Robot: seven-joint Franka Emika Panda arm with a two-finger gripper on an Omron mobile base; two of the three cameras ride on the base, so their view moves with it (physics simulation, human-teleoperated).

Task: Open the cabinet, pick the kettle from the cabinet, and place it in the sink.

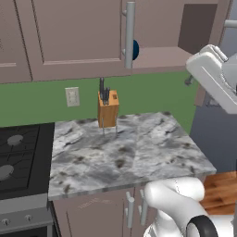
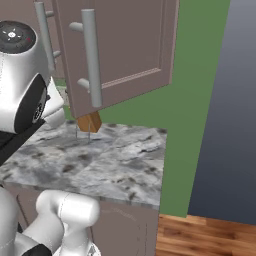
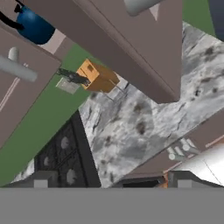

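Note:
The cabinet's point(image 1: 78, 37) right door point(image 2: 130, 50) stands swung out, its grey bar handle point(image 2: 91, 65) facing the room; the left door is shut. On the shelf inside sits the blue kettle point(image 1: 135, 50), half hidden behind the left door's handle point(image 1: 130, 34). In the hand view the kettle point(image 3: 35, 26) is at the top left, far beyond my gripper point(image 3: 112, 181). The gripper is open, with its fingertips point(image 3: 40, 181) wide apart and nothing between them. The open door point(image 3: 131, 39) crosses the top of that view. The sink is out of view.
A wooden knife block point(image 1: 108, 109) stands at the back of the marble counter point(image 1: 139, 152). A black stovetop point(image 1: 18, 157) adjoins the counter on the left. Lower cabinets with short handles point(image 1: 129, 208) sit below. Wood floor point(image 2: 205, 235) lies to the right.

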